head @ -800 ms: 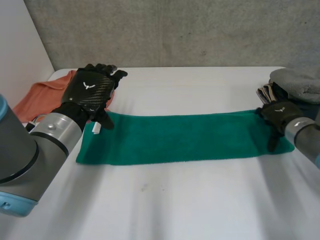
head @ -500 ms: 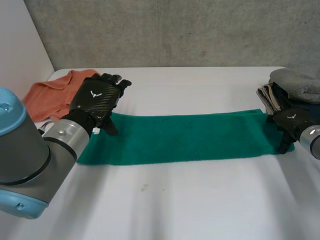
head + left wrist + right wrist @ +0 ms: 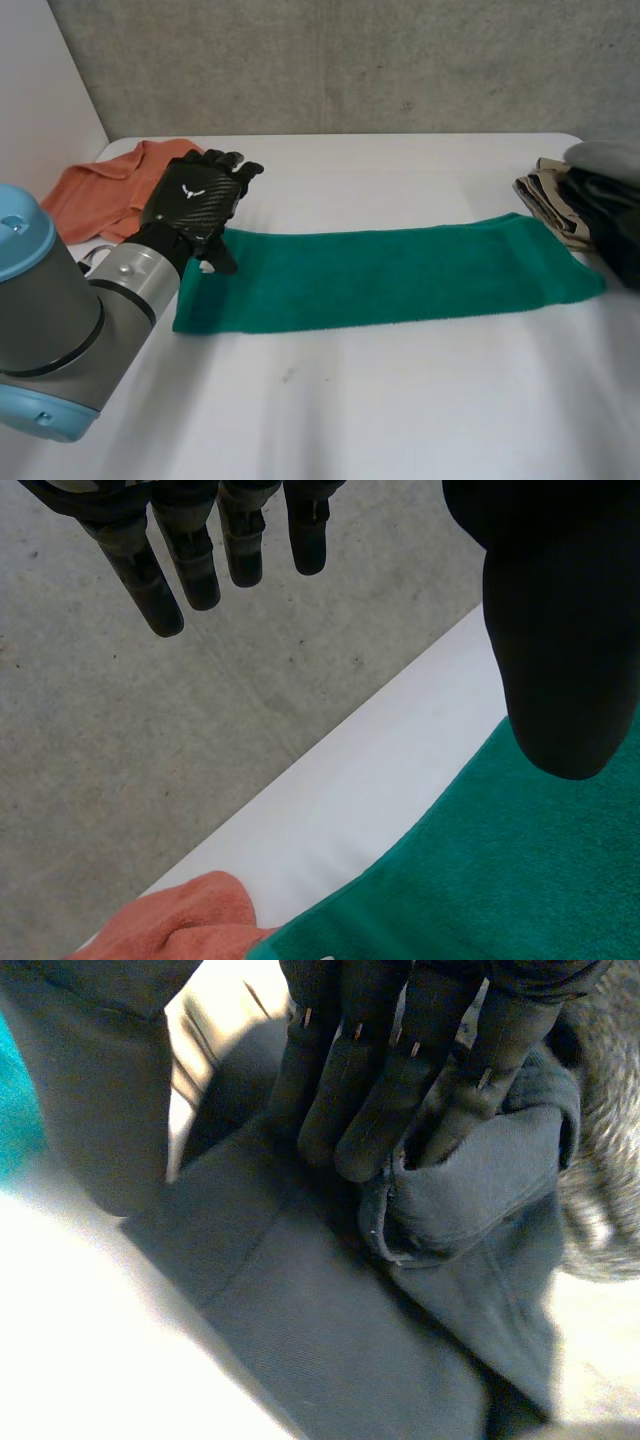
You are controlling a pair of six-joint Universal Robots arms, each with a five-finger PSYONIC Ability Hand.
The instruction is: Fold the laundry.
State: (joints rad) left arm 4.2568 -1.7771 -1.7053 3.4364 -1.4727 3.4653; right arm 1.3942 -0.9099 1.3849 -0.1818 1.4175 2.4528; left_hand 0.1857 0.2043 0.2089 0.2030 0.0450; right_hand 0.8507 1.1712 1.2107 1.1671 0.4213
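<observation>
Overhanging grey garment point(image 3: 330, 1310): right robot hand point(image 3: 370, 1080)

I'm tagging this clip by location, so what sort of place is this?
Likely a lab test bench, not a home: a white table against a concrete wall, a green towel laid flat, an orange cloth and a clothes pile at its ends.

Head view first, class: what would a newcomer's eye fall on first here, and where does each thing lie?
A long green towel lies flat across the middle of the white table. The black left hand is open over its left end, an orange cloth just behind. At the right edge, the right hand, fingers straight, touches a grey garment in a laundry pile.
</observation>
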